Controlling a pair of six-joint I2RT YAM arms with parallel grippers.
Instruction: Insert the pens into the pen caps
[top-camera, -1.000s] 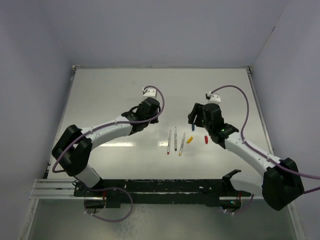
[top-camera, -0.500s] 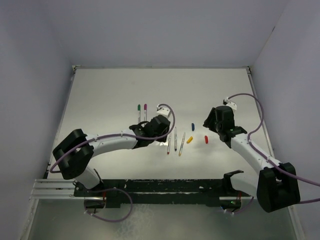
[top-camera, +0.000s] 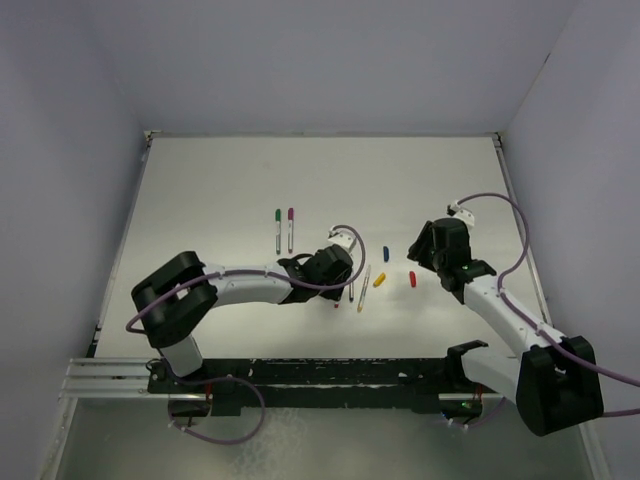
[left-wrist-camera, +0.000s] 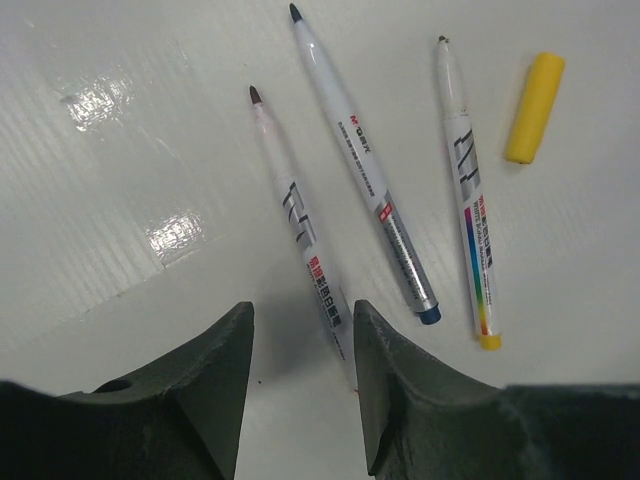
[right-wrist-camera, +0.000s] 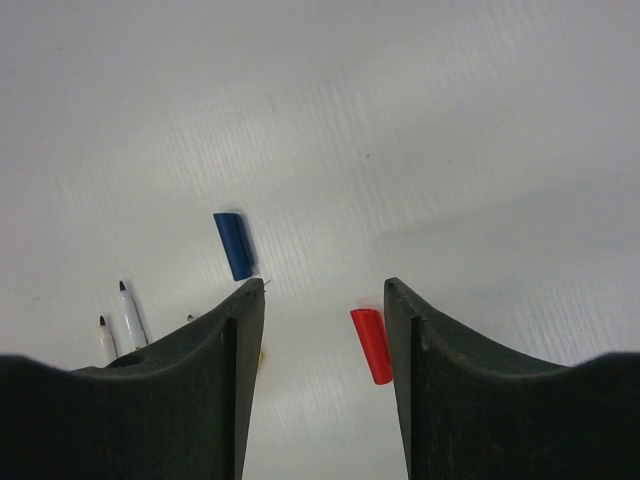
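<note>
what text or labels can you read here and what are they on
No text is readable.
On the left pen, left wrist view: dark characters along the barrel, too small to read.
On the middle pen: a small logo and line of print, blurred.
On the right pen: characters beside a rainbow stripe, unreadable.
On the yellow cap, blue cap and red cap: no print seen.

Three uncapped pens (top-camera: 364, 283) lie side by side at mid-frame on my worktop (top-camera: 220, 180); three loose caps (top-camera: 379, 281) sit to their right, and two capped pens (top-camera: 284, 228) lie together toward the upper left.
</note>
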